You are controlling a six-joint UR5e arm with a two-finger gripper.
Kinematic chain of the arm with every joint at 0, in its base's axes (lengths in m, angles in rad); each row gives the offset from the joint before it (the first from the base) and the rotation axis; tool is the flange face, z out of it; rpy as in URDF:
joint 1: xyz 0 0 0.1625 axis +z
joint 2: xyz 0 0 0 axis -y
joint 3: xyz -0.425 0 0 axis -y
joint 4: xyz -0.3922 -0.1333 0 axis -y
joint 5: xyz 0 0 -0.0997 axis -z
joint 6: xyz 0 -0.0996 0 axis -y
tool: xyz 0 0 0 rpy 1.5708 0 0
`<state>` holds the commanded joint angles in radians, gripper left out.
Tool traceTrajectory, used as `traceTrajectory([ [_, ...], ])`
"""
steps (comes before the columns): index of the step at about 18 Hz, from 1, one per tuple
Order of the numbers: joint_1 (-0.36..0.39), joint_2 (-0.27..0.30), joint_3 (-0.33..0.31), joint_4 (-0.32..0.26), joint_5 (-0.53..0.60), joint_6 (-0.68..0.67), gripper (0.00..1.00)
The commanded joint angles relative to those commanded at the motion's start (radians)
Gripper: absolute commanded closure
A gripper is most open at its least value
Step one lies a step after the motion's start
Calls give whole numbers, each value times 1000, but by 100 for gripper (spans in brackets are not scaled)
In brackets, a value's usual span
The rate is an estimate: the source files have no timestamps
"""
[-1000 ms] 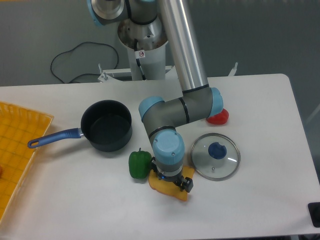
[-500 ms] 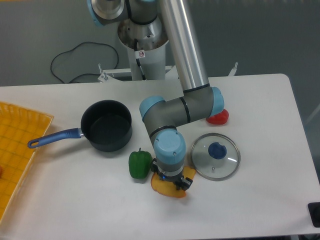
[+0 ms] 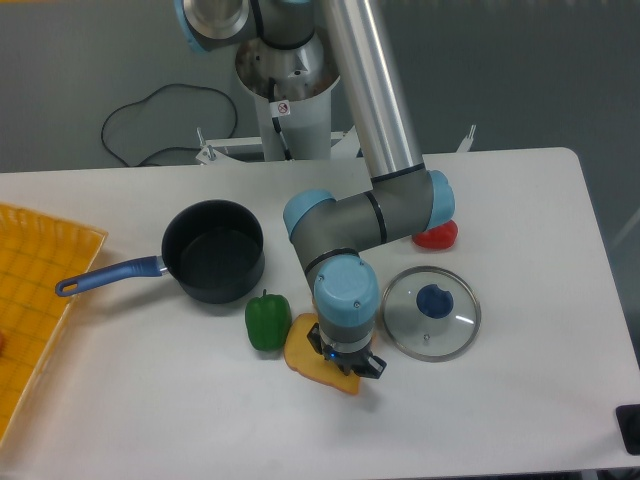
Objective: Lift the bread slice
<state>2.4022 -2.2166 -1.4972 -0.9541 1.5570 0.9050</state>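
Note:
The bread slice (image 3: 303, 354), flat and yellow-orange, lies on the white table just to the right of the green pepper and touches it. My gripper (image 3: 347, 364) points straight down over the slice's right half. The blue wrist hides most of the fingers. Only the dark fingertips (image 3: 366, 366) show, set against the slice's right edge, and they look closed on it. The slice's right part is hidden under the wrist.
A green bell pepper (image 3: 267, 321) stands left of the gripper. A dark pot (image 3: 213, 250) with a blue handle is farther up and left. A glass lid (image 3: 432, 312) lies close on the right, with a red toy (image 3: 438, 235) behind the arm. A yellow tray (image 3: 40, 290) sits at the left edge.
The bread slice has slid and turned to the left under the gripper, pushing the green pepper left and slightly up. The wrist has shifted a little to the right.

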Motion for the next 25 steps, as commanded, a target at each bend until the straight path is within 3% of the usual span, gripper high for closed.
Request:
traceTrajectory([
  [1, 0, -2, 0, 2, 2, -3, 100],
  [4, 14, 5, -2, 0, -3, 9, 0],
  [12, 8, 41, -31, -2, 0, 0, 0],
  [17, -6, 41, -67, 0, 3, -3, 0],
  [25, -34, 41, -75, 0, 5, -54, 0],
])
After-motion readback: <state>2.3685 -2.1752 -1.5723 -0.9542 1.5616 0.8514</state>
